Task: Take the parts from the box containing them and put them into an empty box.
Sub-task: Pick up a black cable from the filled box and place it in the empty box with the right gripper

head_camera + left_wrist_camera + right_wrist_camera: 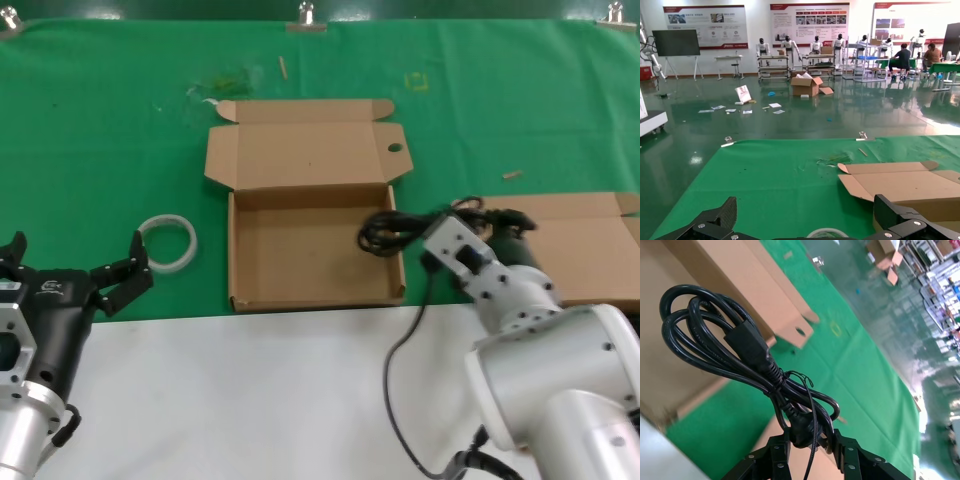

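- Green cloth covers the far part of the worktop, whose near part is bare white; the landmark for all that follows is the empty box, lying open in the middle of the cloth.
- Well to the left of the empty box, over the near edge of the cloth, the left claw hangs released, its black fingers spread apart and grasping nothing; the left wrist view shows the two fingertips wide apart with green cloth between them.
- Between that claw and the empty box, a whitish tape ring lies flat on the cloth, near the claw's fingertip and apart from the box wall.
- The empty box itself has a bare brown floor, and its hinged lid is folded back flat on the far side; the lid's right wing carries a small round hole.
- At the empty box's right wall, the right claw is clenched on a coiled black power cord; in the right wrist view the fingers pinch the plug end, and the looped bundle stands out beyond them.
- In the head view the cord's loops hang over the right edge of the empty box, above its floor.
- Right of the empty box lies the second box, brown card, partly hidden by the right arm.
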